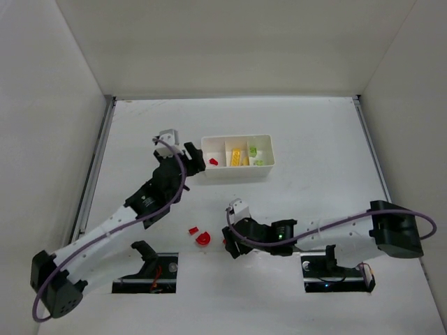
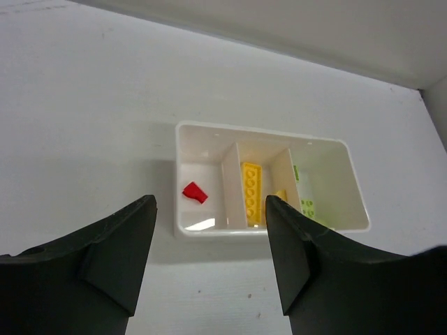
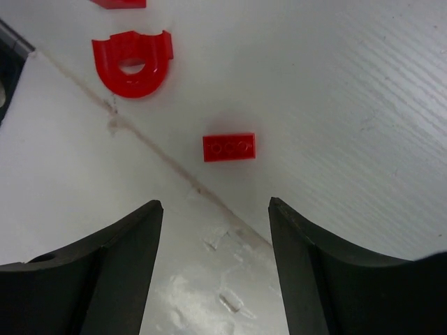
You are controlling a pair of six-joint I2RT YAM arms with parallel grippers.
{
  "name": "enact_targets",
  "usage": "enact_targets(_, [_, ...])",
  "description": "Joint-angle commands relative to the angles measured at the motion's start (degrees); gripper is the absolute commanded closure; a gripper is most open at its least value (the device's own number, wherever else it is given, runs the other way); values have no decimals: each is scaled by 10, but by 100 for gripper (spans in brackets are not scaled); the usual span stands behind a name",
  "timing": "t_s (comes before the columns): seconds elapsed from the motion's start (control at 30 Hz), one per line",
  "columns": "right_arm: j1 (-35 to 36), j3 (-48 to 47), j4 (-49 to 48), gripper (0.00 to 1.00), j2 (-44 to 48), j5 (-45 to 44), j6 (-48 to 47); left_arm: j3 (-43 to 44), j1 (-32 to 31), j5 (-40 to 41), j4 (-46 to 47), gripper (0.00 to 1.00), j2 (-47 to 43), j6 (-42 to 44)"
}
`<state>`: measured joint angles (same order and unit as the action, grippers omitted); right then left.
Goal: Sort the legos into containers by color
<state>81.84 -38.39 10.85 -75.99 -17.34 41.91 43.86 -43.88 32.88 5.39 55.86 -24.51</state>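
The white three-compartment tray (image 1: pixel 237 174) sits mid-table. It holds a red bit (image 1: pixel 213 162) on the left, a yellow brick (image 1: pixel 237 157) in the middle and light-green pieces (image 1: pixel 258 155) on the right. My left gripper (image 1: pixel 192 162) is open and empty just left of the tray. Its wrist view shows the tray (image 2: pixel 209 229), the red bit (image 2: pixel 195 192), the yellow brick (image 2: pixel 251 192) and a green piece (image 2: pixel 307 206) ahead of the gripper (image 2: pixel 209 202). My right gripper (image 1: pixel 229 244) is open. A small red brick (image 3: pixel 229 147) lies just ahead of it (image 3: pixel 215 204). A red half-round (image 3: pixel 133 63) lies farther off.
On the table in the top view lie the red half-round (image 1: pixel 203 239) and a tiny red bit (image 1: pixel 193 229), left of the right gripper. The same red bit (image 3: pixel 119 3) shows at the top edge of the right wrist view. White walls enclose the table on three sides.
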Motion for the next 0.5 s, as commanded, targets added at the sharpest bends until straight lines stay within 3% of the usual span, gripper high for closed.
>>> enact_targets(0.0, [4, -42, -16, 34, -53, -50, -6, -62, -2, 44, -73, 38, -82, -40])
enact_targets(0.23, [4, -84, -14, 38, -126, -91, -12, -163, 2, 57, -203, 39, -246, -138])
enact_targets(0.33, [4, -94, -12, 38, -146, -95, -12, -182, -5, 54, -234, 39, -275, -164])
enact_targets(0.47, [4, -105, -13, 46, -170, -96, -12, -192, -13, 60, -281, 40, -270, -195])
